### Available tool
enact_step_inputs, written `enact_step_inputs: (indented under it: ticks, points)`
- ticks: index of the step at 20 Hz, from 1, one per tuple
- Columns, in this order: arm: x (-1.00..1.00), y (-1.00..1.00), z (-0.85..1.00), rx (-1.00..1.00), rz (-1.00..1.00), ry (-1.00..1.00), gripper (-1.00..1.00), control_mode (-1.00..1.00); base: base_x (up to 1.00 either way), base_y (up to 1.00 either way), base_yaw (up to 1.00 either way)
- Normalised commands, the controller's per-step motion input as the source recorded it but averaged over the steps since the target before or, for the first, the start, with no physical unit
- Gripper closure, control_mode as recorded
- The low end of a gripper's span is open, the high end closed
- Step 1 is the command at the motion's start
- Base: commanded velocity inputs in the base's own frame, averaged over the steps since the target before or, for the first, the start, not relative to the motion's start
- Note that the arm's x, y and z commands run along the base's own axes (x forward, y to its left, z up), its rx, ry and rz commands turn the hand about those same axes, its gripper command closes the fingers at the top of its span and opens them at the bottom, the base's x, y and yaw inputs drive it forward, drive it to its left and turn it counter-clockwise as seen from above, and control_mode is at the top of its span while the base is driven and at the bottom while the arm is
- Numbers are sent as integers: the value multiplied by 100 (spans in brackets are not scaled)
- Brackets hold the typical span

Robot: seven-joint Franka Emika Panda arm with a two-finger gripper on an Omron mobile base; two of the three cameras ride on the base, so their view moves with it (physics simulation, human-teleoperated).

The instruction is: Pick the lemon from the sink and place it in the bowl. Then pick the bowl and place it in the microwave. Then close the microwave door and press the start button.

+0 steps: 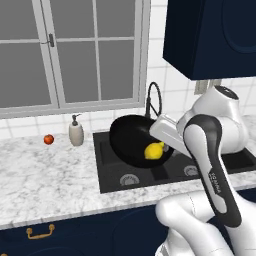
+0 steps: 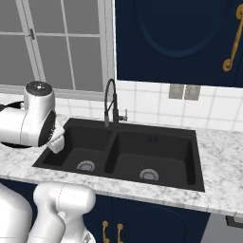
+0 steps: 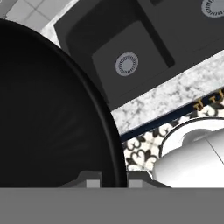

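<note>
The glossy black bowl (image 1: 131,137) hangs tilted above the left basin of the black sink (image 1: 150,177), with the yellow lemon (image 1: 154,150) lying inside it near the lower rim. My gripper (image 3: 107,181) is shut on the bowl's rim (image 3: 111,131), which runs between the two fingertips in the hand view. In the left base view the white hand meets the bowl at its right edge. The sink's two basins (image 2: 128,152) with silver drains lie below, and both are bare. The microwave and its door are out of view.
A coiled black faucet (image 2: 111,102) stands behind the sink. A soap dispenser (image 1: 76,131) and a small red-orange fruit (image 1: 48,139) sit on the marble counter (image 1: 45,180) to the left. A dark blue wall cabinet (image 1: 215,35) hangs over the right side.
</note>
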Motion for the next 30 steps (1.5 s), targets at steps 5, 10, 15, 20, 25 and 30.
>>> enact_step_inputs:
  ticks: [5,10,15,20,25,30]
  points:
    - [1,0,0,0,0,15,100,-100,0,0,0]
    - [0,1,0,0,0,0,100,-100,0,0,0]
    - [-1,1,0,0,0,0,100,100,-32,6,-8]
    - [0,0,0,0,0,0,100,100,-53,10,-31]
    - [0,0,0,0,0,0,100,100,-51,15,-45]
    - [0,0,0,0,0,0,100,100,-42,13,-63]
